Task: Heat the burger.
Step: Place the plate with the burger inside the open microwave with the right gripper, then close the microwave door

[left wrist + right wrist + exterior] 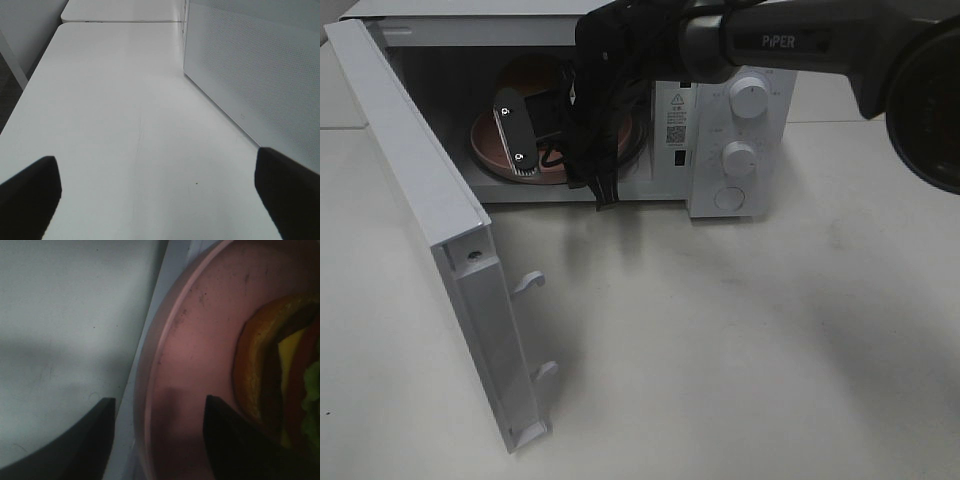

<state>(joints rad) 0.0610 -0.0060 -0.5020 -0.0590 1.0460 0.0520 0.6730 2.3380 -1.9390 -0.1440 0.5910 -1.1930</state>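
Desk (740,360), white, fills the lower part of the high view. At lower left the microwave door (430,210) stands wide open, edge toward the camera, with two latch hooks (532,282) showing.

Left pincer (159,195), seen in its wrist view only: tips spread wide, nothing between them. Bare desk lies below and a dotted white panel (250,65) is alongside.

Further back, upper centre: the microwave (772,180) cavity is open, and the right arm (790,45) reaches in from the upper right.

Right pincer (160,425) sits low at the pink plate (200,340). Its tips are apart, one over the plate and one over the pale surface beside it, with the rim between them. It pinches nothing.

Burger (272,375) lies on that plate inside the microwave, near the tip over the plate; bun, cheese and lettuce show edge-on. In the high view the arm hides it.

Right of the cavity: two dials (750,97) and a round button (730,198).
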